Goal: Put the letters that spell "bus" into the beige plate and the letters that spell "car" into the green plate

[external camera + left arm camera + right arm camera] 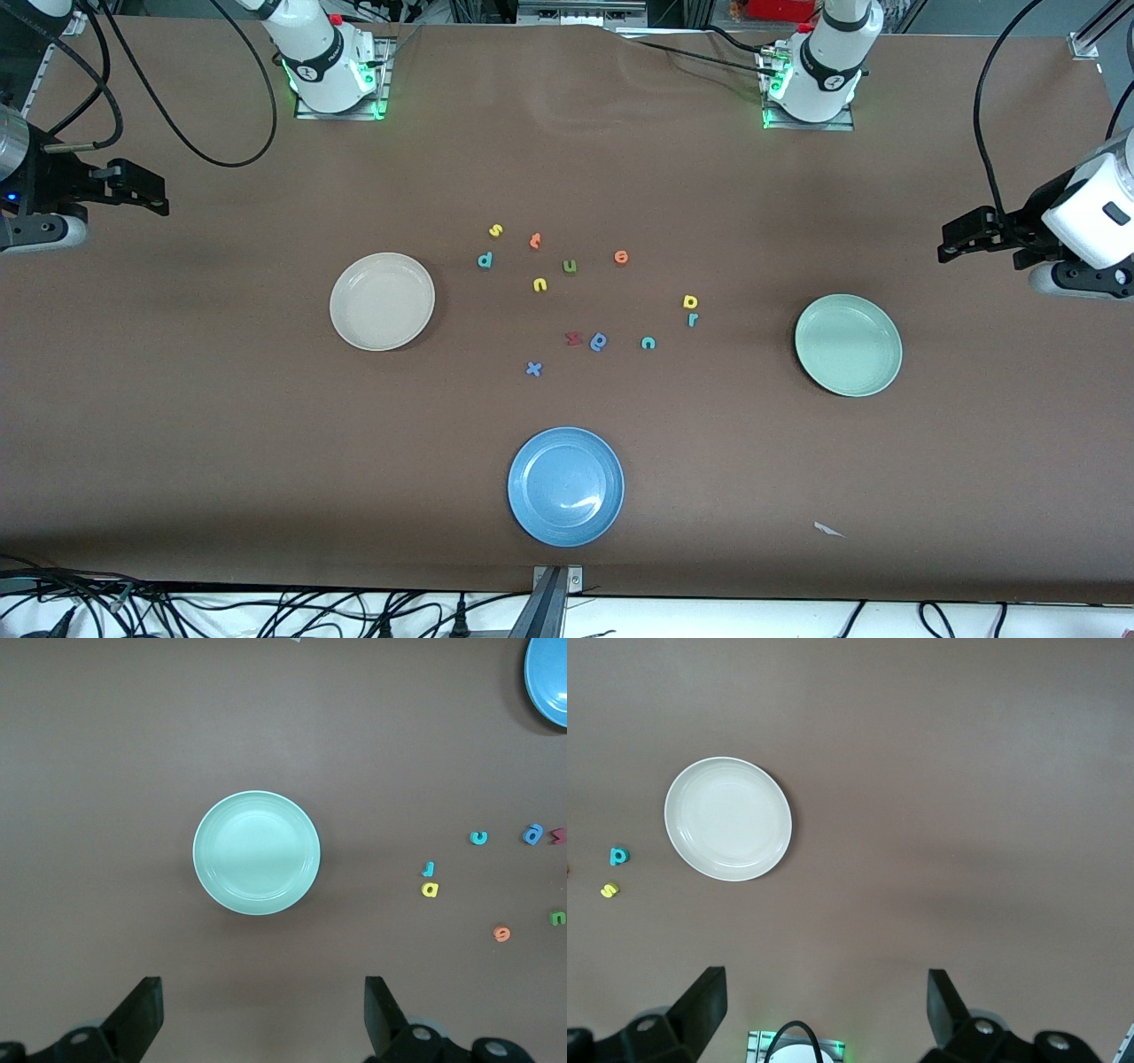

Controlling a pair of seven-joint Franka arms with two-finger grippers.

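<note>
The beige plate (382,301) (728,819) lies toward the right arm's end with nothing in it. The green plate (848,345) (257,852), just as bare, lies toward the left arm's end. Between them foam letters lie scattered: yellow "s" (495,231) (609,890), teal "b" (485,260) (619,855), yellow "u" (539,284), yellow "a" (690,301) (431,889), teal-blue "r" (693,319) (429,869), teal "c" (648,343) (478,837). My left gripper (961,237) (263,992) hangs open and holds nothing at its end of the table. My right gripper (146,190) (826,985) hangs open likewise at its own end.
A blue plate (565,486) lies nearest the front camera. Other letters lie among the task ones: orange "t" (535,240), green "u" (569,266), orange "e" (621,257), a red letter (573,338), a blue rounded letter (599,341), blue "x" (533,369). A white scrap (827,529) lies near the front edge.
</note>
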